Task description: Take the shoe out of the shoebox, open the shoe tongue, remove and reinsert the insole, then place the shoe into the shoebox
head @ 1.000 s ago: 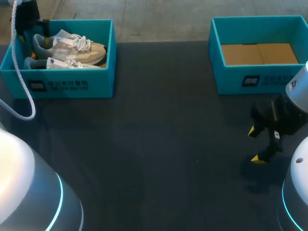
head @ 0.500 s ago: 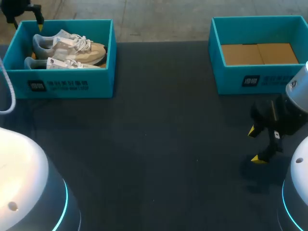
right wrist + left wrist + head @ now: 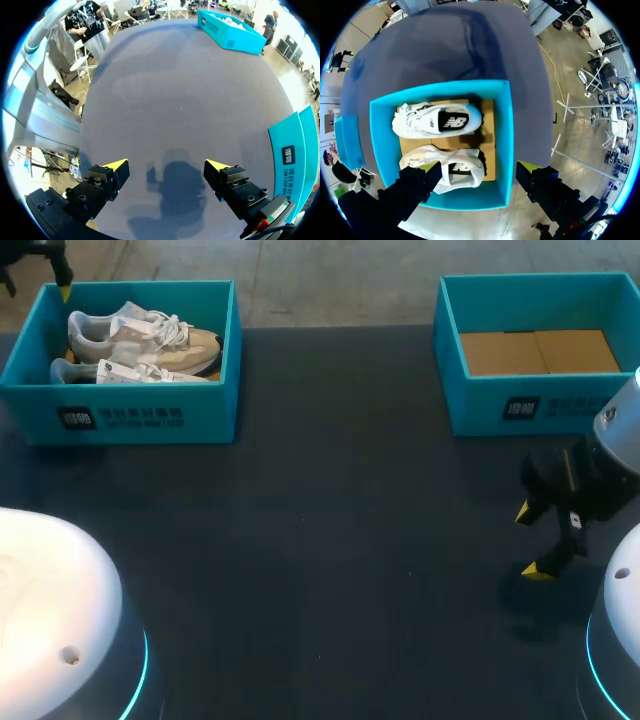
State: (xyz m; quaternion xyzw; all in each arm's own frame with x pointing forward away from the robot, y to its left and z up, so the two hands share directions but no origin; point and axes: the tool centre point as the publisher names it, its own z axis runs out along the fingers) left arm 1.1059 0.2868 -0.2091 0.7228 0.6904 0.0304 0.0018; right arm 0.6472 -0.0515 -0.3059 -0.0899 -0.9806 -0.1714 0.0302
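Found a pair of pale shoes (image 3: 437,121) lying side by side on the cardboard floor of the blue shoebox (image 3: 505,140), straight below the left gripper (image 3: 479,169). Noted that gripper's fingers spread wide and holding nothing, one over the nearer shoe (image 3: 447,172), the other out past the box wall. Noted the right gripper (image 3: 166,164) likewise spread and empty above bare counter (image 3: 170,90), well apart from the shoes, with a second blue box (image 3: 540,405) just beside it. Judged each shoe light, soft in the upper, stiffer at sole and heel; expected laces and tongue to give under a pinch. Better taken across the heel collar or the sides of the midfoot, nearer shoe first. Against a second earlier, saw the left gripper drawn farther out past the shoebox's far corner and its cable gone from the head view; saw shoes, both boxes and right gripper unmoved.
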